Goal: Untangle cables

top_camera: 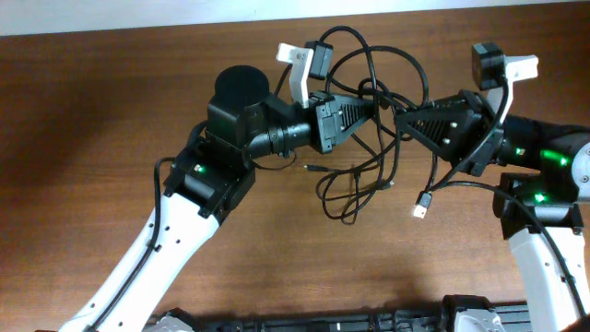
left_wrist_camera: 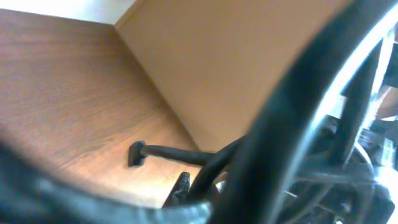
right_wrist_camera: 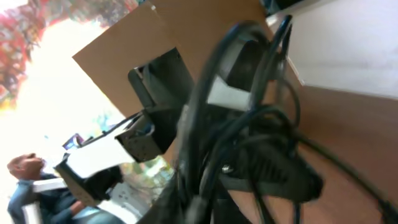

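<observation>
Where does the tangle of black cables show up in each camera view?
Overhead: cables slightly right of centre, upper half.
Left wrist: cables blurred and close up, filling the right side.
Right wrist: cables looping through the centre.
Shared landmark: wooden table.

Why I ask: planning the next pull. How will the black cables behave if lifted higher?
Probably floppy: the cables drape in loose, crossing loops around the left claw and right claw. Likely light, since the cords look thin. The loose end with the white plug would probably dangle and could snag another loop.
</observation>
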`<state>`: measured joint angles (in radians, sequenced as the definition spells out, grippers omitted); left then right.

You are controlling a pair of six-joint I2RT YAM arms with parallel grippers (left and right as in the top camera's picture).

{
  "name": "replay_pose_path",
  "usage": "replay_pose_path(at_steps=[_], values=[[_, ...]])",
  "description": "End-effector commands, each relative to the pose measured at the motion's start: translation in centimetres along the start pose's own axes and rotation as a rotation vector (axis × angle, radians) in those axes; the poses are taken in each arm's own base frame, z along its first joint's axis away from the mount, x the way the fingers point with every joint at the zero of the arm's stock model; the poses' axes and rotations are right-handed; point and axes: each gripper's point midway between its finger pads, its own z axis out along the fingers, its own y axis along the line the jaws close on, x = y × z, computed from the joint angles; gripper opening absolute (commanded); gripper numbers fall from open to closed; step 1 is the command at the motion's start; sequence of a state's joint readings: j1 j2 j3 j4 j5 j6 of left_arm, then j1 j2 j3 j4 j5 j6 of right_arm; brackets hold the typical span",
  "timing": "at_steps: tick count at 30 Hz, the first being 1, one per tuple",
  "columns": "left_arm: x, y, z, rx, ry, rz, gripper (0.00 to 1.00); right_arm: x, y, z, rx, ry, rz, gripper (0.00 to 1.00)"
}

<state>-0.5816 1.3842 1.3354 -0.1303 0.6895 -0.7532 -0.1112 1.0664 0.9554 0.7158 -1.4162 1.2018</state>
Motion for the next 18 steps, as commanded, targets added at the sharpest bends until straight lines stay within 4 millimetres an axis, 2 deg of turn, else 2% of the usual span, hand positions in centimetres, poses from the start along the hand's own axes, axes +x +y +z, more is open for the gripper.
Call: replay_pose_path(at_steps=[1, 8, 11, 13, 18], values=[[-1.4, 2.7, -0.8, -0.102, -0.043, 0.029, 0.00, 0.7, -0.5, -0.2, -0.014, 0.059, -0.032, 0.99], [-0.9, 6.0, -2.1, -0.275, -0.027, 0.180, 0.00, 1.1, -4.8, -1.1, 0.017, 0.073, 0.118, 0.98], [-1.0, 7.8, -3.4, -0.407, -0.038, 0.215, 0.00, 0.9, -6.0, -1.1, 0.032, 0.053, 0.164, 0.98], [-1.1, 8.9, -4.9, -0.515, -0.051, 0.245, 0.00, 0.5, -6.8, -1.1, 0.052, 0.021, 0.190, 0.99], [-1.7, 8.4, -7.2, -0.595, -0.093, 0.283, 0.00, -0.3, -8.8, -1.3, 0.124, -0.070, 0.263, 0.98]])
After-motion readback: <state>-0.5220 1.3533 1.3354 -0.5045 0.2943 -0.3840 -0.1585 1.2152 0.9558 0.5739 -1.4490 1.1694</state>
